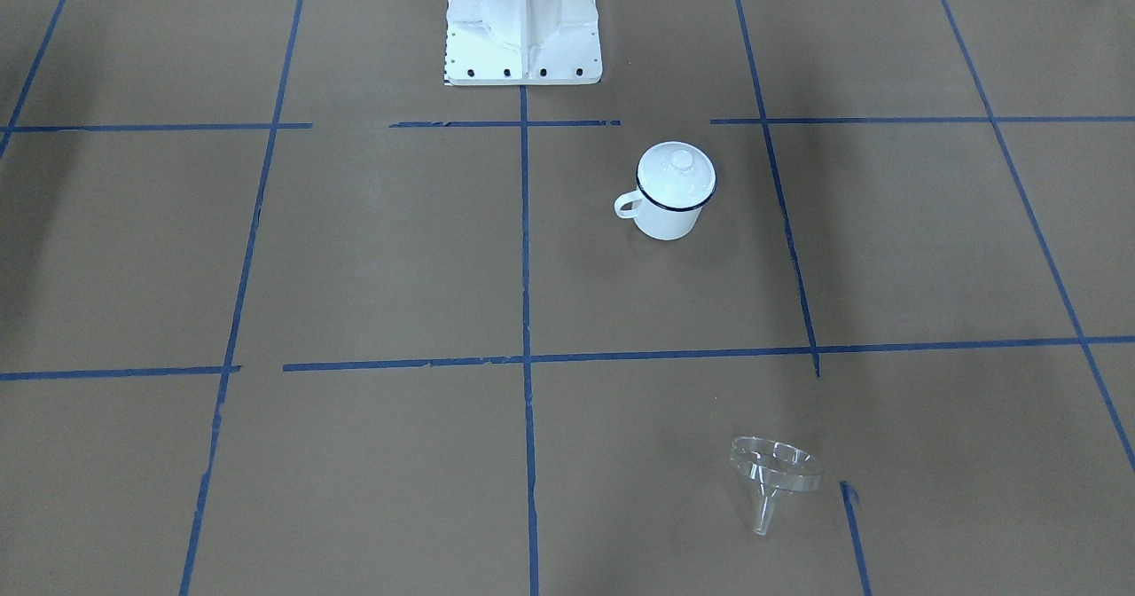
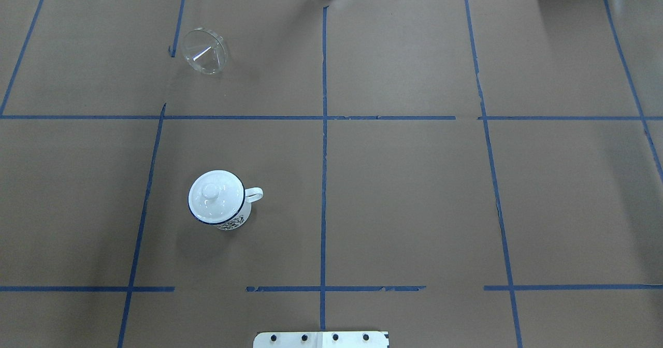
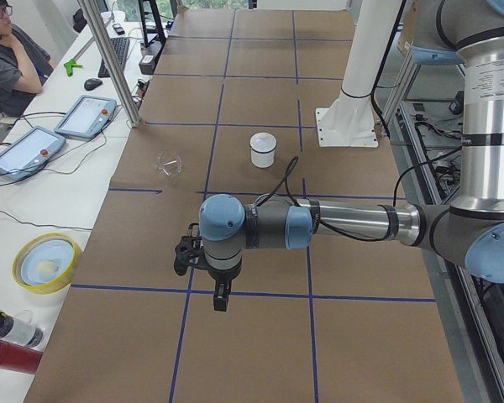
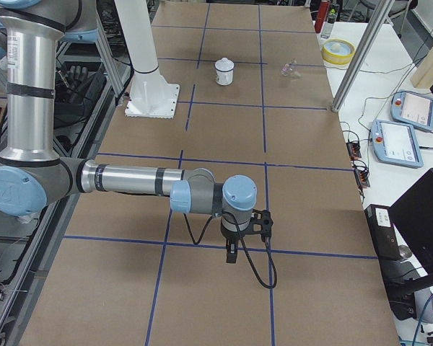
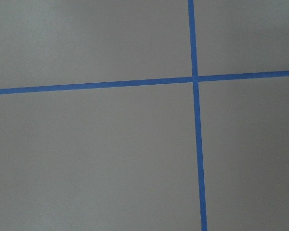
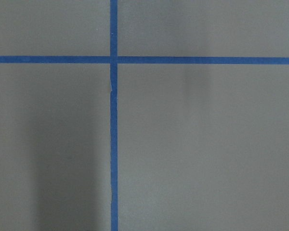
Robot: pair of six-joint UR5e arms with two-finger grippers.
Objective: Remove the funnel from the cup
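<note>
**Left gripper** (image 3: 223, 300): hung high over the desk (image 2: 414, 208) at the end of the near arm in the left side view, well apart from the cup. It showed only in that side view, and its wrist camera gave bare brown paper and crossed blue tape (image 5: 195, 79), so whether it was spread or pressed together cannot be told.

**Right gripper** (image 4: 232, 254): likewise well above the desk, well apart from the cup on its other side. Its state cannot be told, for the same reason.

**Cup** (image 1: 671, 206): upright, near the robot's pedestal (image 1: 523, 19), with its handle toward the robot's right. A white lid (image 1: 677, 175) with a knob sat on its rim.

**Funnel** (image 1: 773, 472): clear plastic, lying on its side on the desk. It was on the side of the cup away from the pedestal, well apart from the cup and touching nothing else.

**Judgement on the step:** the funnel was out of the cup, so the removal looked complete. To do it well from here, no grasp seemed called for. Both arms were best kept away from the cup, since a stray sweep could roll the light funnel or knock the lid. Were the funnel to be regripped, its thin rim would be the likelier hold, approached slowly because clear plastic slips.
</note>
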